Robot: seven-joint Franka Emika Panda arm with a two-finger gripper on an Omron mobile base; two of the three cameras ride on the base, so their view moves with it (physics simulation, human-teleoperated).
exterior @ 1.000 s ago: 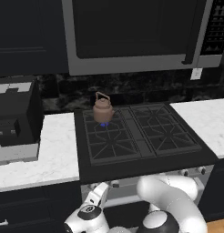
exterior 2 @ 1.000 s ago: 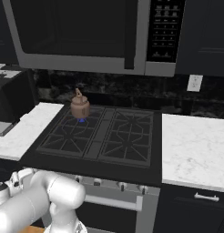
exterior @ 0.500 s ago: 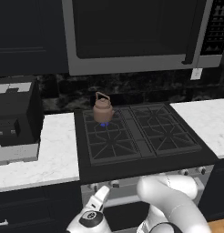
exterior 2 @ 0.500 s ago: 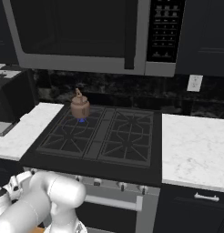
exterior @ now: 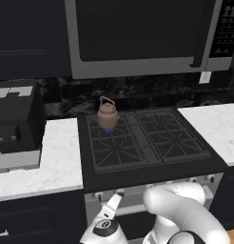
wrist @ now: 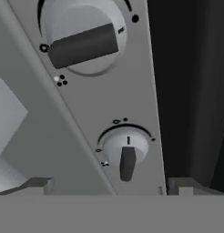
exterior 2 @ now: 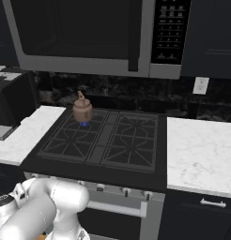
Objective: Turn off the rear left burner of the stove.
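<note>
Black counter-level stove [exterior: 152,164] sits between white worktops, and its rear left burner [exterior: 108,128] burns blue under a brown kettle [exterior: 107,113]. Low at the silver front panel, the gripper [wrist: 109,184] faces two knobs [wrist: 82,43], fingertips [wrist: 38,184] spread apart and touching neither, with the burner up and well behind it.

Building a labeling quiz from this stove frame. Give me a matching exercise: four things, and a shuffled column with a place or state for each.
Things:
1. kettle
2. microwave
3. wall outlet
4. toaster

Places or states:
A. on the white counter left of the stove
B. mounted above the stove
C. on the dark backsplash right of the stove
D. on the rear left burner, blue flame underneath

Pairs: 1-D, 2-B, 3-C, 4-A
</note>
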